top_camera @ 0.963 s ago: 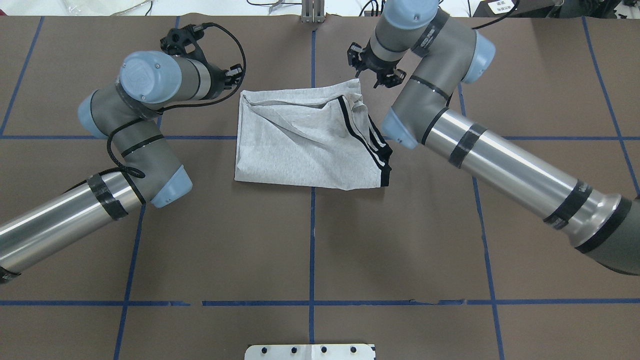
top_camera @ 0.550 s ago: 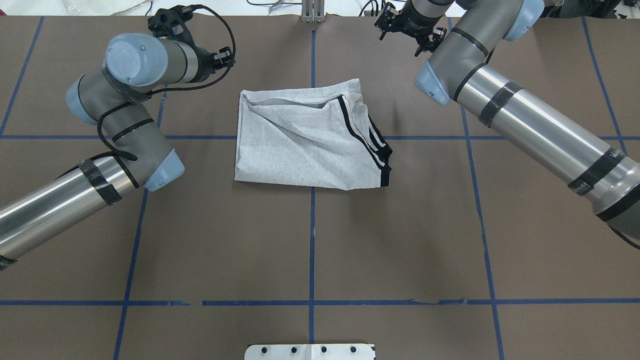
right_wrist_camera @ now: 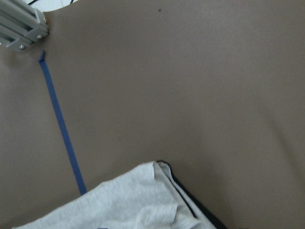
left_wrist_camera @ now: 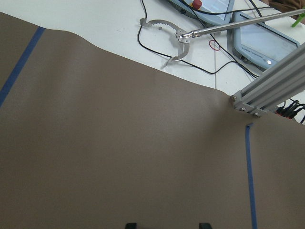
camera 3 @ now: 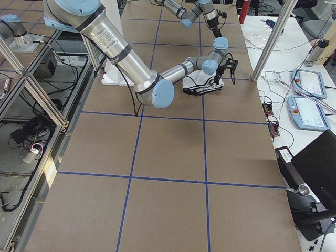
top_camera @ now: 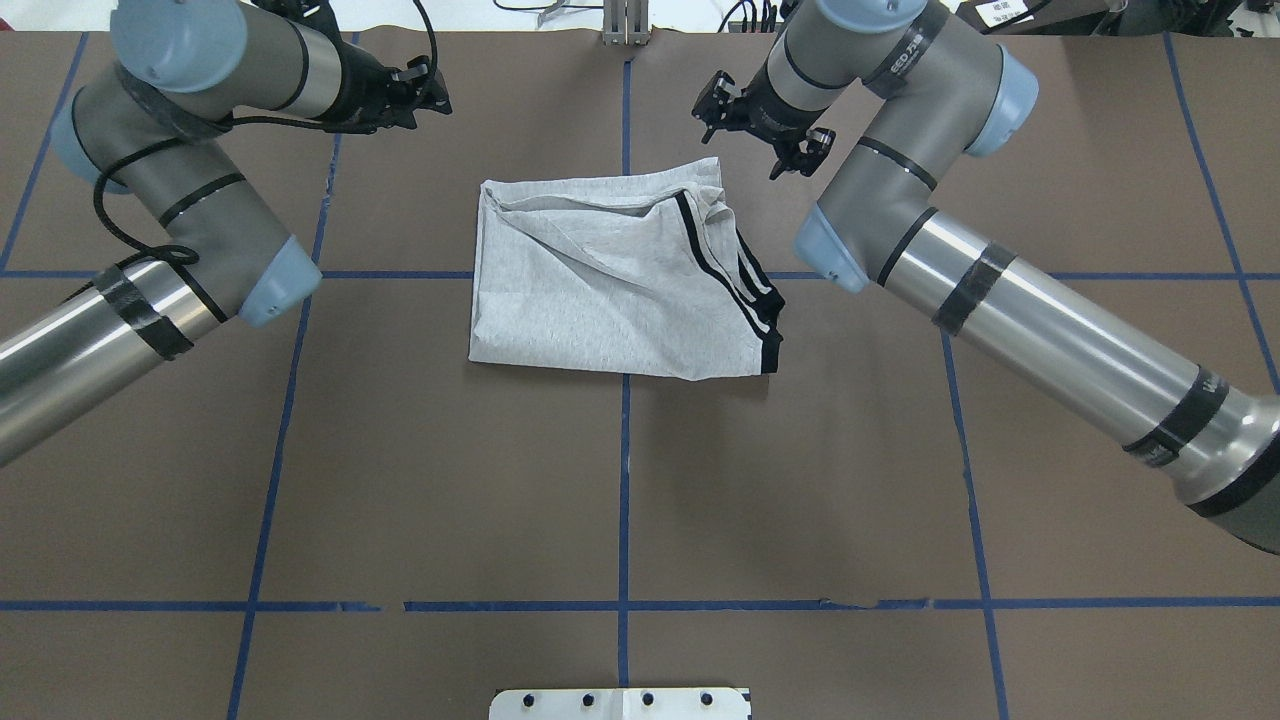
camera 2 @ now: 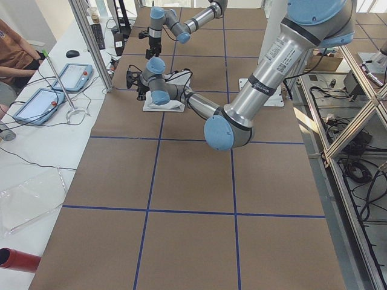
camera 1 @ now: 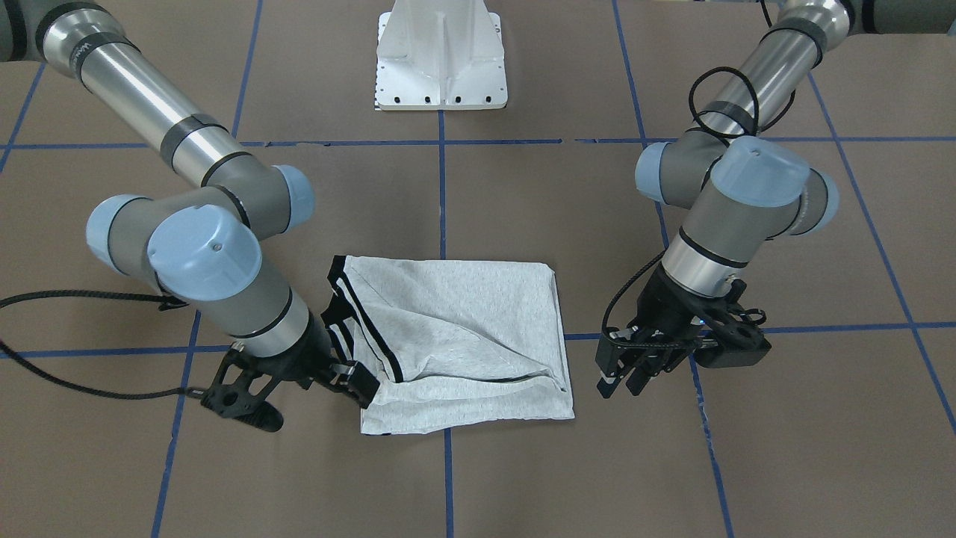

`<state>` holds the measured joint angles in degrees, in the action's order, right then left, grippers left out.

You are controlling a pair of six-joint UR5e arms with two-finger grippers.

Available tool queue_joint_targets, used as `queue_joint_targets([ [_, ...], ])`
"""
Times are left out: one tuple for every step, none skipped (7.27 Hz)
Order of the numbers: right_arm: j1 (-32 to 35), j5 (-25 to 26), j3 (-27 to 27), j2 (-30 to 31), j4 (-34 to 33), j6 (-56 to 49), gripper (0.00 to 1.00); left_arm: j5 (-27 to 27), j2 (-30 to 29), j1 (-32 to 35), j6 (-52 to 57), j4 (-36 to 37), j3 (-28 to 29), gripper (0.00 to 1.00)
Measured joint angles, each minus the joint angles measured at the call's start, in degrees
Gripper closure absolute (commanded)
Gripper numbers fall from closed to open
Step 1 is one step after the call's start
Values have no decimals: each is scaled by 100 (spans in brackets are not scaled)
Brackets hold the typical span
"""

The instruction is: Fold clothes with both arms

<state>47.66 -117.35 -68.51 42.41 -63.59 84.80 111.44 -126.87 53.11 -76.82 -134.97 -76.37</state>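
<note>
The grey T-shirt (top_camera: pixel 610 290) is seen lying folded on the brown worktop (top_camera: pixel 800 480), between the two arms, black stripes on the right arm's side. The left end effector (camera 1: pixel 621 382) is held spread open and empty, just off the shirt's edge. The right end effector (camera 1: pixel 362 385) is moving above the striped corner. It's almost fully open.

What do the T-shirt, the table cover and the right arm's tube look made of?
T-shirt: soft knit fabric, matte heathered grey; it creases and drapes. Table cover: probably paper, matte brown; wavy far edge. Right arm tube: brushed metal, likely aluminium; streaked highlights.
</note>
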Motion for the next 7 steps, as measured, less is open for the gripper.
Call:
queue_joint_targets([
  [-278,125,-234,97,2,208,100,316,116,163,65,-5,-106,46],
  [-497,296,-300,113,4,299,100,449,189,237,129,-5,-168,46],
  [-652,491,-232,76,8,302,100,503,222,266,151,-6,-206,46],
  [-721,625,-15,-45,27,274,100,520,235,274,147,-7,-239,46],
  [-726,726,406,-292,81,246,100,523,244,277,141,-5,-265,46],
  [-661,810,1017,-605,277,203,100,522,247,279,134,-5,-276,46],
  [-521,849,1708,-895,614,165,100,518,253,283,125,-4,-291,46],
])
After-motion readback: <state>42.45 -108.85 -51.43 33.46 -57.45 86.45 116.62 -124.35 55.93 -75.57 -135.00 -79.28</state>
